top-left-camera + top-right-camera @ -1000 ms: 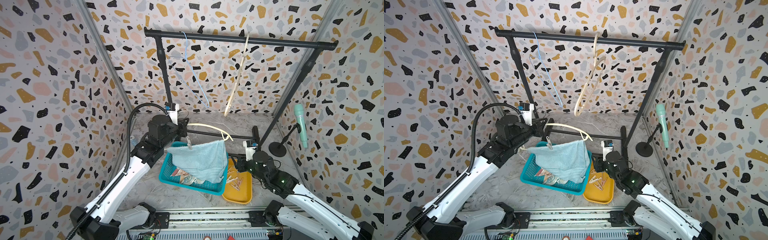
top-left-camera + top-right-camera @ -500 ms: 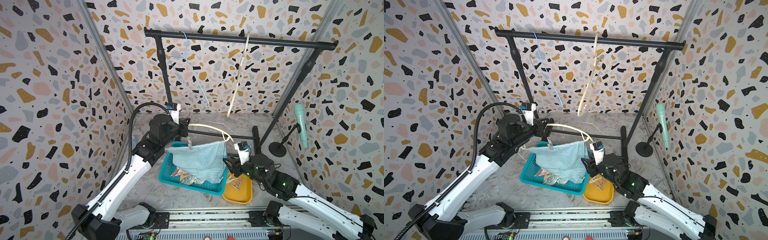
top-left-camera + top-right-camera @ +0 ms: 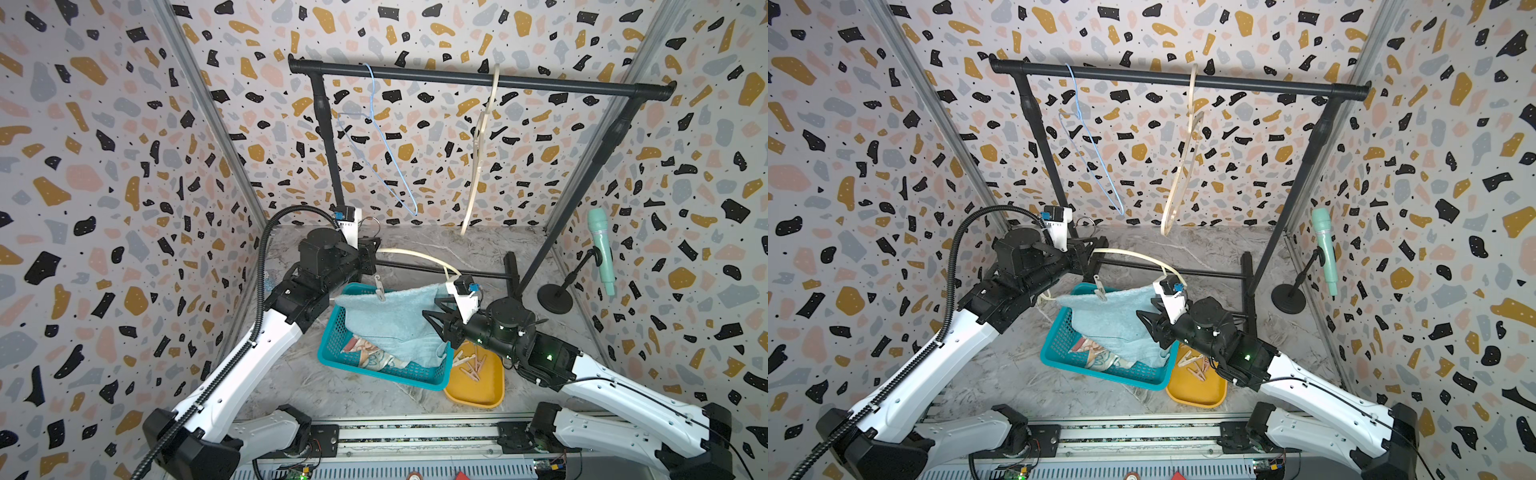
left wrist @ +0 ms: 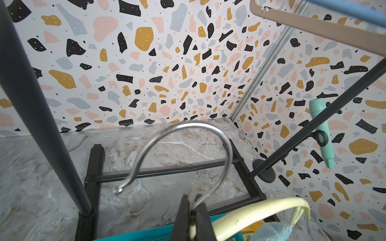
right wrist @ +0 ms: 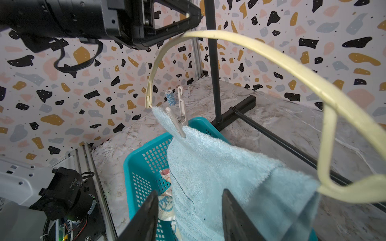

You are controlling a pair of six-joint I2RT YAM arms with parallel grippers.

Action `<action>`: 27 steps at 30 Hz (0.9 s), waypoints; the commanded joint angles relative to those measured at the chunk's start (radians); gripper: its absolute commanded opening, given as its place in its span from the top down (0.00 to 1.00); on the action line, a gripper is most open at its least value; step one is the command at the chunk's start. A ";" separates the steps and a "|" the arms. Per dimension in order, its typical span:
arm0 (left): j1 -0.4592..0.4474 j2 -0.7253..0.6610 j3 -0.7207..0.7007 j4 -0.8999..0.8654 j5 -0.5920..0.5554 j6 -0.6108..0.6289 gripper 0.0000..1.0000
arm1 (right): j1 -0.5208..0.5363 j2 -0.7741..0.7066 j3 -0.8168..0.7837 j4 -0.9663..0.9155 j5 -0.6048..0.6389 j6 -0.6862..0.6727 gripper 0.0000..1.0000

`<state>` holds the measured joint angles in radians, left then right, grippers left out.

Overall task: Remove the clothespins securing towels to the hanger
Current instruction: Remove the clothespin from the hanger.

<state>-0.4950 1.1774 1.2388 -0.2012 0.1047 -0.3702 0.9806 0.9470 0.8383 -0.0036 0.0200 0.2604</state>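
In both top views my left gripper [image 3: 374, 250] is shut on the neck of a cream plastic hanger [image 3: 419, 254], just below its metal hook [image 4: 188, 129]. The left wrist view shows the jaws [image 4: 193, 210] pinched on it. A light-blue towel [image 3: 395, 320] drapes over the hanger's lower bar. One pale clothespin [image 3: 379, 289] [image 5: 175, 123] pins it near the end by my left arm. My right gripper [image 3: 432, 322] is open in front of the towel [image 5: 219, 167], over the basket, and its fingers [image 5: 189, 193] hold nothing.
A teal basket [image 3: 374, 372] under the towel holds patterned cloths [image 3: 365, 353]. Beside it a yellow tray [image 3: 478, 395] holds several loose clothespins [image 3: 471, 365]. On the black rack [image 3: 478, 79] behind hang a blue wire hanger [image 3: 374, 158] and a beige plastic one [image 3: 478, 149]. A mint microphone [image 3: 602, 249] stands far right.
My right gripper has moved from above the yellow tray up and left to the hanging blue towel. The left arm and the hanger have stayed in place.
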 commanded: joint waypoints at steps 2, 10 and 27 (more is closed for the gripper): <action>-0.005 -0.003 0.051 0.059 0.025 -0.002 1.00 | 0.006 0.040 0.056 0.100 -0.024 -0.055 0.49; -0.004 0.007 0.063 0.057 0.036 -0.008 1.00 | 0.004 0.154 0.095 0.191 -0.055 -0.088 0.47; -0.005 0.014 0.070 0.051 0.053 -0.014 1.00 | -0.045 0.342 0.196 0.261 -0.215 -0.092 0.43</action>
<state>-0.4950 1.1965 1.2453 -0.2073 0.1410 -0.3779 0.9451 1.2892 0.9928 0.2214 -0.1463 0.1738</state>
